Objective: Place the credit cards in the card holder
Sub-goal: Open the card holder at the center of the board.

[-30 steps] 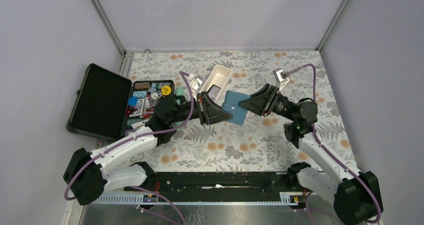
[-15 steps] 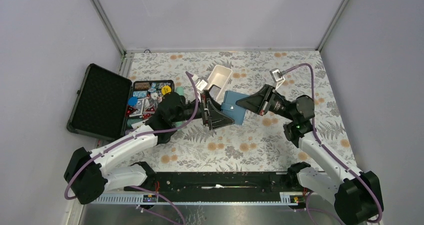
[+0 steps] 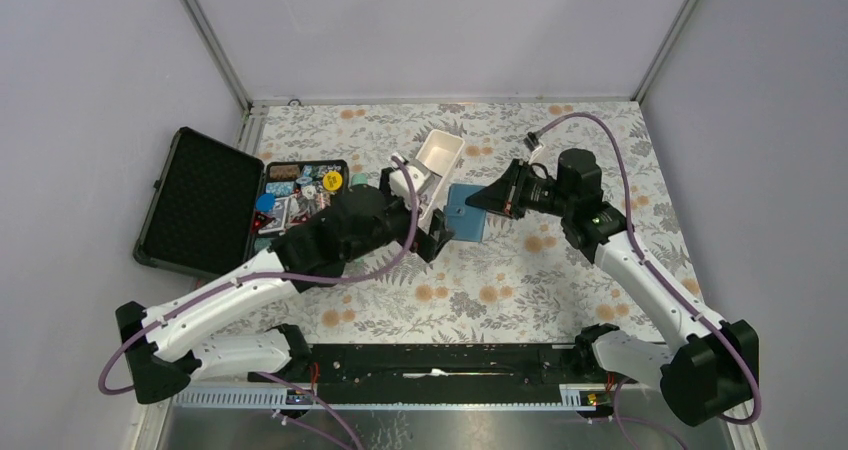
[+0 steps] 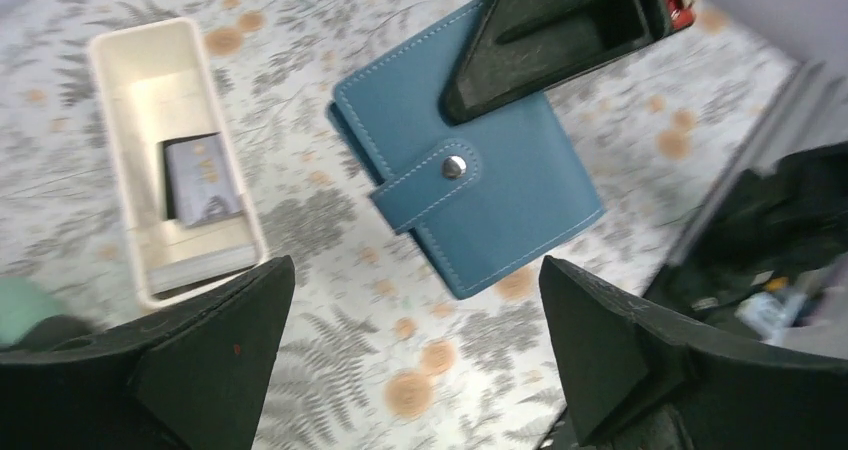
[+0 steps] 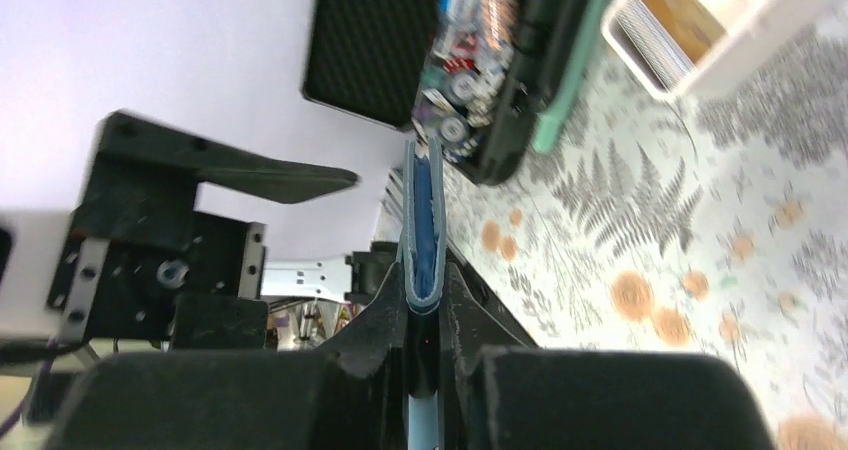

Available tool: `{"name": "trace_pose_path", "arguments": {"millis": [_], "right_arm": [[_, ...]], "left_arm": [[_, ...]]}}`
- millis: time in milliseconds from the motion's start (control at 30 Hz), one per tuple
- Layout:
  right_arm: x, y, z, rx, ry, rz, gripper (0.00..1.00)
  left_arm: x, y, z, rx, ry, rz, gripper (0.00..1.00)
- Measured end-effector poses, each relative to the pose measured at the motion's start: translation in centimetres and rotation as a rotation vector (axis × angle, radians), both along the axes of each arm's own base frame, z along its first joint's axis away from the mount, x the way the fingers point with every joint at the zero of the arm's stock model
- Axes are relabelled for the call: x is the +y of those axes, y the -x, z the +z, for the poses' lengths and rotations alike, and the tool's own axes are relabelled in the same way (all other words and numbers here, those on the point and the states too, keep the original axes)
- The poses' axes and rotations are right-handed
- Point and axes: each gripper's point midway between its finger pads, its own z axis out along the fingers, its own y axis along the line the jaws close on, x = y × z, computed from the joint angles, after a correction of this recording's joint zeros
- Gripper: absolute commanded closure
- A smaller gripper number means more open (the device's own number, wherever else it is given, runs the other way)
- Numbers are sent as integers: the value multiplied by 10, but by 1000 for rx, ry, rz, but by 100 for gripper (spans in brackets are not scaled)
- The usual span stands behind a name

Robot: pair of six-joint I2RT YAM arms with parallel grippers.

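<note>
While snapped shut, card holder [image 4: 470, 185] is pinched by one edge in right gripper [image 5: 425, 300], jaws tight on it. Grey credit card [image 4: 203, 178] lies in white tray [image 4: 115, 80] just beside. Left gripper [image 4: 417, 265] hovers above, spread wide, empty.

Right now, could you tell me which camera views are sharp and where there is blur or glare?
Top external: sharp, evenly lit, soft shadows only. Left wrist: the teal-blue folding wallet is crisp, the long white plastic tray slightly washed out, the right edge smeared. Right wrist: soft in places; the right gripper, clamped on the wallet's edge, is fairly sharp, the left one blurred.
</note>
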Motion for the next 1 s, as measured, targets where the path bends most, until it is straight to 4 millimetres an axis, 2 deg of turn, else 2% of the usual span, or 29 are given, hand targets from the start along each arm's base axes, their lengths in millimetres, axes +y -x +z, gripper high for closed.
{"name": "trace_pose_path", "arguments": {"millis": [100,233,433,600,767,1000], "right_arm": [[-2,5,-23,104,52,2,100],[-5,12,-34,168,79,5,100],[-6,16,-38,225,97,7,100],[-6,15,-42,265,112,10,100],[-6,17,-47,297,119,14,100],[-4,20,-42,304,107,33,100]], "left_arm": [[7,-4,-11,-99,-126,36,2],[16,-14,-12,-209,-215,53,5],[5,-8,-9,-318,-267,-26,15],[-8,-3,-18,-345,-311,-82,24],[-22,4,-31,-351,-345,-131,28],[-29,5,-36,-362,-360,-146,40]]}}
